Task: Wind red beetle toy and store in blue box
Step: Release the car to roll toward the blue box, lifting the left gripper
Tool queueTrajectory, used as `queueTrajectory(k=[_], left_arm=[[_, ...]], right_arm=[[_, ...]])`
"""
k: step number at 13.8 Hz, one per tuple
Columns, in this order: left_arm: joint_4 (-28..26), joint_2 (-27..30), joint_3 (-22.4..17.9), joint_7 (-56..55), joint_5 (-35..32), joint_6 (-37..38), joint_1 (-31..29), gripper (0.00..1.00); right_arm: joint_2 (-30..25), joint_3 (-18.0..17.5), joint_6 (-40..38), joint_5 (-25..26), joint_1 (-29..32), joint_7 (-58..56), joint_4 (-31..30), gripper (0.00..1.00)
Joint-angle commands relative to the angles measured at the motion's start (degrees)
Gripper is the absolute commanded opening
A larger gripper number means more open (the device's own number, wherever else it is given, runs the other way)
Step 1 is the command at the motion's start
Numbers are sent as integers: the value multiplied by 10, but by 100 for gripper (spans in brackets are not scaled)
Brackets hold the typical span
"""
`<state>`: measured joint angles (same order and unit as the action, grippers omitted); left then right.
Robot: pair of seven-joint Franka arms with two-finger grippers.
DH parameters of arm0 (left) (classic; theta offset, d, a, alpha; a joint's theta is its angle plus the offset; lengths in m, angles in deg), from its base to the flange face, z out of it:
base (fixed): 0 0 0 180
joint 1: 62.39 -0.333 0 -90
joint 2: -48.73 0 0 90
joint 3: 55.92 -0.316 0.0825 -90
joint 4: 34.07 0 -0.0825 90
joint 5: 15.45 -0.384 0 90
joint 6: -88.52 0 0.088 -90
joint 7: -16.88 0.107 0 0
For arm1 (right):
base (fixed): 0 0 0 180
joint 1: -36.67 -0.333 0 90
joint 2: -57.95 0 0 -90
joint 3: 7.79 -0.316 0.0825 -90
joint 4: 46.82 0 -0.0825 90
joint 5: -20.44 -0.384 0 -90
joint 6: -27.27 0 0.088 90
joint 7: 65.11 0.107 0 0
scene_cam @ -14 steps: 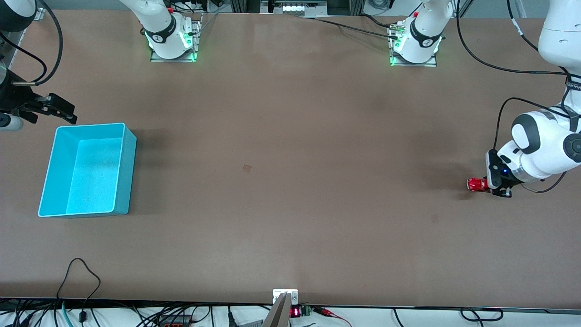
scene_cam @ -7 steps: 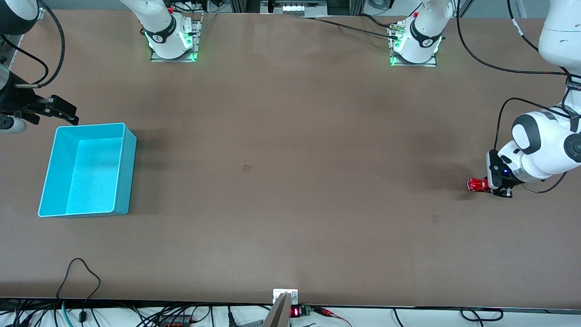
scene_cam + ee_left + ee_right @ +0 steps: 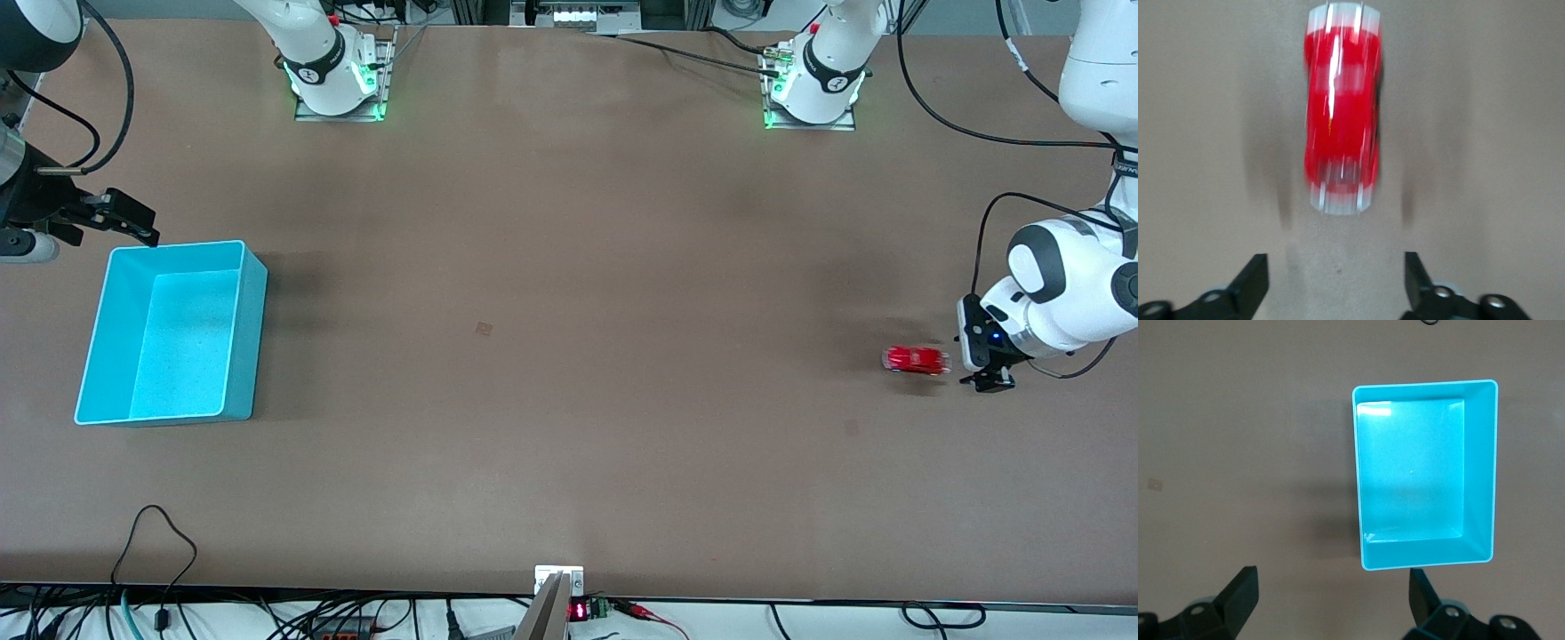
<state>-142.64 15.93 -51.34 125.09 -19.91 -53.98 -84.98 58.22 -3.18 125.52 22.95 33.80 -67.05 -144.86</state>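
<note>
Left gripper low over table at left arm's end, fingers apart, nothing between them. Red beetle toy on table just beside left gripper, not touching, blurred in left wrist view. Right gripper in air over table beside edge of blue box, fingers apart, empty. Blue box well apart from toy, at right arm's end, open side up, nothing inside.

Glossy red beetle toy – matt brown table.
</note>
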Motion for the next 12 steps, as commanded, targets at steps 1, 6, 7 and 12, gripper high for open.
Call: queueTrajectory(k=[1, 6, 7, 12], left_arm=[[10, 18, 5, -4, 0, 31, -3, 100], [9, 87, 8, -75, -6, 176, 0, 100], [9, 102, 8, -92, -7, 208, 2, 100], [9, 177, 0, -194, -7, 336, -4, 100]], right_arm=[[3, -1, -4, -3, 0, 10, 13, 100], [3, -1, -4, -3, 0, 11, 13, 100], [3, -1, -3, -3, -1, 11, 13, 100], [3, -1, -3, -3, -1, 11, 13, 100]])
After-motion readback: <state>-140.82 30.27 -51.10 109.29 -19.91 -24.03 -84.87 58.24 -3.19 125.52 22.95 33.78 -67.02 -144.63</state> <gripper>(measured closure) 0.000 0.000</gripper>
